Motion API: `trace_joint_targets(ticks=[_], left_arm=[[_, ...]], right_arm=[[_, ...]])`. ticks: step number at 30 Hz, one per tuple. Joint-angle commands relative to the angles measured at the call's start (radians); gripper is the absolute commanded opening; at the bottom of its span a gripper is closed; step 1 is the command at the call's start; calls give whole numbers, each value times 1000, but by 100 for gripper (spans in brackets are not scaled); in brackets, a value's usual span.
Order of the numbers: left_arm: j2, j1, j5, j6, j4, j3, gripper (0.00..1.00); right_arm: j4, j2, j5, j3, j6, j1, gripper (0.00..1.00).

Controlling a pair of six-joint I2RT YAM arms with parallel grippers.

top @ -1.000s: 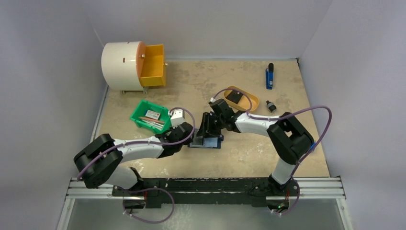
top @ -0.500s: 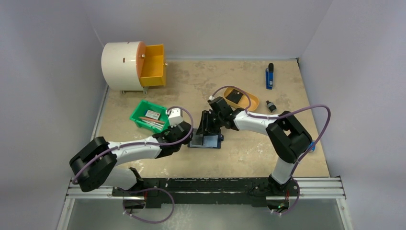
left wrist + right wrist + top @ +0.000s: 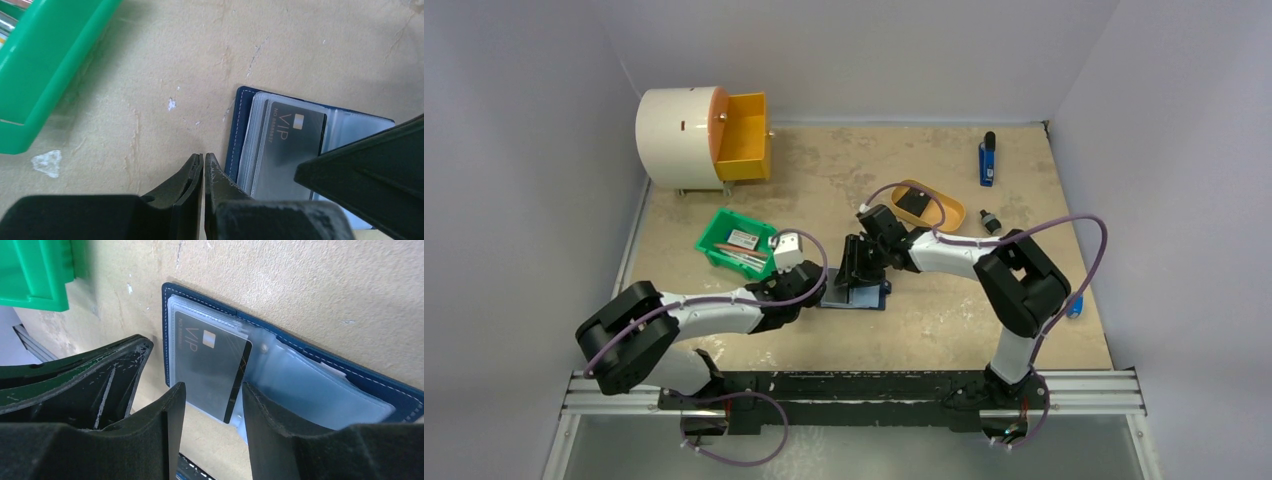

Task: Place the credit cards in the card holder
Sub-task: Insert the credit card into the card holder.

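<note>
The card holder [image 3: 856, 297] lies open and flat near the middle of the desk [image 3: 964, 320], toward its near edge, clear sleeves up. A black card [image 3: 210, 355] sits partly in one sleeve, its right edge sticking out.

The left gripper [image 3: 204, 167] reaches in low from the left. Its jaws are pressed together and empty, the tip at the holder's left edge, probably to steady it.

The right gripper [image 3: 212, 387] leans down from the far side, jaws apart astride the card's free end, seemingly to push it home rather than pinch it.
</note>
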Motion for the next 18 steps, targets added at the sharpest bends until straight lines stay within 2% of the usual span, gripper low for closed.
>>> trace_joint_targets(ticks=[1,14,18], left_arm=[[12,0,43,-11,101,-11,4],[10,0,86,1,148,-33,4],[-37,0,29,-9,82,-28,4]], right_arm=[[4,33,-38,44,-4,18,48],[95,27,-99,31,27,25,47],[10,-27,-60,22,27,22,47]])
